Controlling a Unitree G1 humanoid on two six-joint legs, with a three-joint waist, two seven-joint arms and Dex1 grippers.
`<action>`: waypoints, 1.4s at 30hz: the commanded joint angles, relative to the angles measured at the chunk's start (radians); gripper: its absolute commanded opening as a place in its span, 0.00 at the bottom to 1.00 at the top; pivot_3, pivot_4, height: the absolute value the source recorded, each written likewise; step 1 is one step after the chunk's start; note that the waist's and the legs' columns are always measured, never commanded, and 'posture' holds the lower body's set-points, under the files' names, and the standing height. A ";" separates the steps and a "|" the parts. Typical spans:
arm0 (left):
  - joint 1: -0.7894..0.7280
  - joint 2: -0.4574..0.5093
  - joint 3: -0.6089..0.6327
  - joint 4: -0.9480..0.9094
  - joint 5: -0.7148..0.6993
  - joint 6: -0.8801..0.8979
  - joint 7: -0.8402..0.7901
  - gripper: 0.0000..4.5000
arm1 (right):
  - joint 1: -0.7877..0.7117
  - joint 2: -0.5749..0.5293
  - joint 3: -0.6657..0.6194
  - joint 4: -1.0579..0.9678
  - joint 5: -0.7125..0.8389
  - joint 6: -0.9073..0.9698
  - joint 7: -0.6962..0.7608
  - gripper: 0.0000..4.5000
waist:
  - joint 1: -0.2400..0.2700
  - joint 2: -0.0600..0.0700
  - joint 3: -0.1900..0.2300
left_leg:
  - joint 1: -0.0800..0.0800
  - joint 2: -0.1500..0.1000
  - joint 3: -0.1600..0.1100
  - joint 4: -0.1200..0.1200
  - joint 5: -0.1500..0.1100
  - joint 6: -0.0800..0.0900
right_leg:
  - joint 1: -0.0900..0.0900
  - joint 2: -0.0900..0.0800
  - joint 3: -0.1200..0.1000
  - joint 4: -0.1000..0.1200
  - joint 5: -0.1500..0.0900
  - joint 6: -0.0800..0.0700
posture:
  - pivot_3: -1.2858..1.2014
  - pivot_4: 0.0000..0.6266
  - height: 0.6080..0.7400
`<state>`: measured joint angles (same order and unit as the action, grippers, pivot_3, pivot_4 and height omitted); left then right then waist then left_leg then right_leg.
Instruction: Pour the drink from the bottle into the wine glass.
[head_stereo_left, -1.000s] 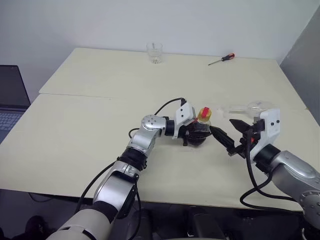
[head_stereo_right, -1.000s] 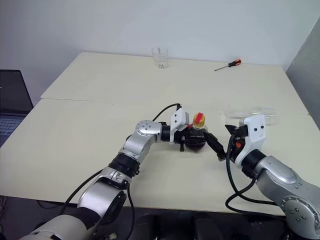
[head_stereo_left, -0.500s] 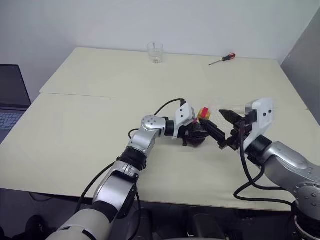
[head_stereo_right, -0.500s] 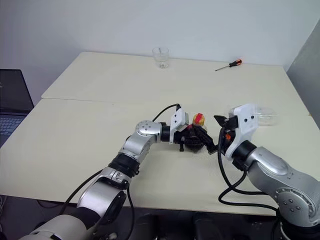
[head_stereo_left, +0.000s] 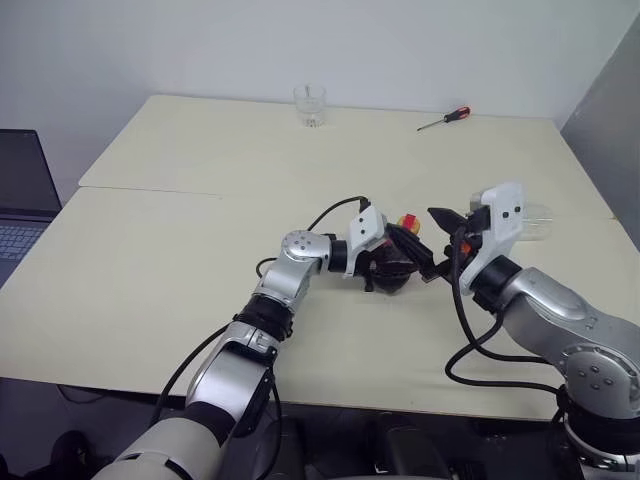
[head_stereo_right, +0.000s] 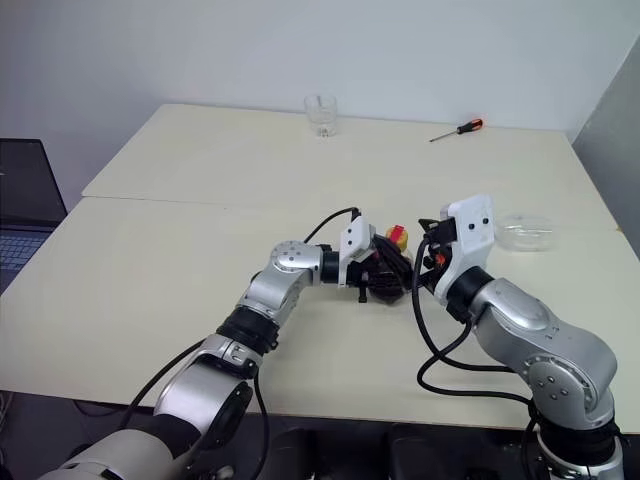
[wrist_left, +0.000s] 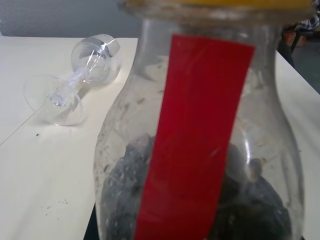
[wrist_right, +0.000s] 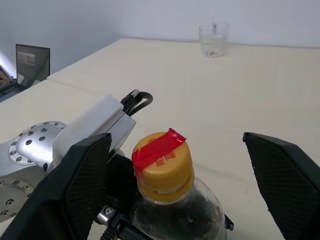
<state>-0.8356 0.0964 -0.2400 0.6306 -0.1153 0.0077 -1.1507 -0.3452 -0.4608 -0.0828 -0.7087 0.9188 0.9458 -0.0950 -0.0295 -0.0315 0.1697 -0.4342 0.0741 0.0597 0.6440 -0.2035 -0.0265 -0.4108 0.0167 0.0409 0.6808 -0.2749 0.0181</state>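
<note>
Left gripper (head_stereo_left: 385, 262) found clamped on the bottle (head_stereo_left: 398, 268), upright on the table (head_stereo_left: 150, 270) near its front centre; dark drink (wrist_left: 240, 210) low inside, yellow cap (wrist_right: 162, 160) on. Right gripper (wrist_right: 185, 170) spread wide, fingers either side of the cap, not touching. Wine glass (wrist_left: 80, 75) lying on its side just beyond. Tumbler (head_stereo_left: 310, 105) and screwdriver (head_stereo_left: 443, 119) along the far edge.

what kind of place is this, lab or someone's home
Most likely a lab or test room, not a home: a plain pale table against a bare wall, a laptop at the side, and a screwdriver left by the far edge.
</note>
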 joint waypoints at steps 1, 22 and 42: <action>-0.022 -0.008 0.010 -0.044 -0.019 -0.021 -0.006 0.28 | -0.030 0.011 -0.001 0.001 -0.028 -0.018 0.009 1.00 | 0.000 0.000 0.000 | 0.000 0.000 0.000 0.000 0.000 0.000 | 0.000 0.000 0.000 0.000 0.000 0.000 | 0.52 0.24 1.00; -0.024 -0.002 0.010 -0.046 -0.015 -0.020 -0.002 0.28 | 0.009 0.019 -0.052 -0.018 -0.052 0.001 0.053 1.00 | 0.000 0.000 0.000 | 0.000 0.000 0.000 0.000 0.000 0.000 | 0.000 0.000 0.000 0.000 0.000 0.000 | 0.52 0.24 1.00; -0.021 -0.003 0.005 -0.041 -0.012 -0.021 -0.006 0.28 | 0.081 -0.010 -0.103 -0.079 0.008 0.011 0.061 1.00 | 0.000 0.000 0.000 | 0.000 0.000 0.000 0.000 0.000 0.000 | 0.000 0.000 0.000 0.000 0.000 0.000 | 0.52 0.24 1.00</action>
<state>-0.8356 0.0975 -0.2404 0.6304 -0.1147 0.0093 -1.1503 -0.2661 -0.4598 -0.1572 -0.7495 0.9134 0.9580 -0.0312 -0.0296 -0.0316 0.1698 -0.4343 0.0741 0.0597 0.6440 -0.2035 -0.0265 -0.4107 0.0167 0.0410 0.6808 -0.2749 0.0181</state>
